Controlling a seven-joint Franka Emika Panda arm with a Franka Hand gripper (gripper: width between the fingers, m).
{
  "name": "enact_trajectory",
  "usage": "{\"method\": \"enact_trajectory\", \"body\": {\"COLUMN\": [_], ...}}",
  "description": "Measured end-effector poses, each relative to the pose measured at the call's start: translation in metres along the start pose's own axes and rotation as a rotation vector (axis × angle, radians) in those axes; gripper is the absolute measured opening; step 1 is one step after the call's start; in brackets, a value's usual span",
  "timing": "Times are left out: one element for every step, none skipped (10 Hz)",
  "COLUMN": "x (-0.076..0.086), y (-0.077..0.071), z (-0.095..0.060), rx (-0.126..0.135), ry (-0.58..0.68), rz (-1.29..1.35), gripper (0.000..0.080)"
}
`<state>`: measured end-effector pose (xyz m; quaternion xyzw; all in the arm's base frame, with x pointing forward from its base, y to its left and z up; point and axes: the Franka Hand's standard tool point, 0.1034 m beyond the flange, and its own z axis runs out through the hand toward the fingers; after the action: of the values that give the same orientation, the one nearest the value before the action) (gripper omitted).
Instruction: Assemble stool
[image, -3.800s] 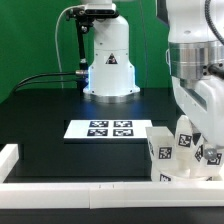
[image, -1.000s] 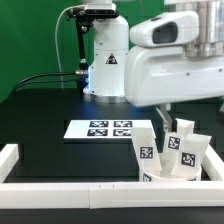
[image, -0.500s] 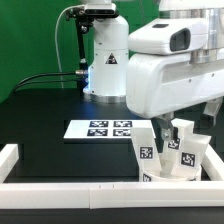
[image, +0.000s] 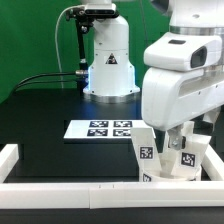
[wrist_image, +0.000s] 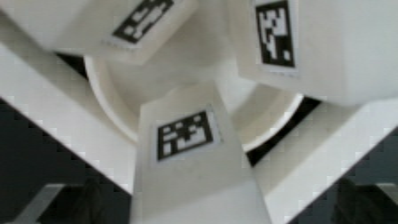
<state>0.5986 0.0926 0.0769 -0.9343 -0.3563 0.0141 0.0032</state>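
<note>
The gripper (image: 178, 132) stands wide open and empty over the legs (image: 146, 152), which stand on the seat (wrist_image: 267, 110) by the rail (image: 60, 185). Descending off-centre could tip a leg.

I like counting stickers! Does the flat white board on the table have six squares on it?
No, the marker board shows four black-and-white square tags, set two by two.
</note>
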Motion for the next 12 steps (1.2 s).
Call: {"method": "enact_trajectory", "body": {"x": [0.0, -0.001, -0.001, -0.002, -0.002, -0.002, -0.002, -0.003, -0.003, 0.0, 0.003, 0.0], "y": [-0.002, -0.001, -0.001, 0.0, 0.0, 0.0, 0.002, 0.007, 0.009, 0.01, 0.01, 0.014], "z": [0.004, 0.004, 0.004, 0.004, 0.004, 0.004, 0.004, 0.004, 0.005, 0.004, 0.003, 0.003], "rx": [0.002, 0.002, 0.002, 0.002, 0.002, 0.003, 0.002, -0.01, -0.015, 0.001, 0.055, 0.091], "ry": [-0.005, -0.004, -0.005, -0.005, -0.005, -0.004, -0.001, 0.014, 0.024, 0.045, 0.071, 0.079], "rz": [0.014, 0.033, 0.051, 0.052, 0.06, 0.144, 0.218, 0.338, 0.491, 0.672, 0.896, 1.022], "gripper": [0.0649, 0.0649, 0.0529, 0.0391, 0.0343, 0.0343, 0.0343, 0.0343, 0.0343, 0.0343, 0.0343, 0.0343]}}
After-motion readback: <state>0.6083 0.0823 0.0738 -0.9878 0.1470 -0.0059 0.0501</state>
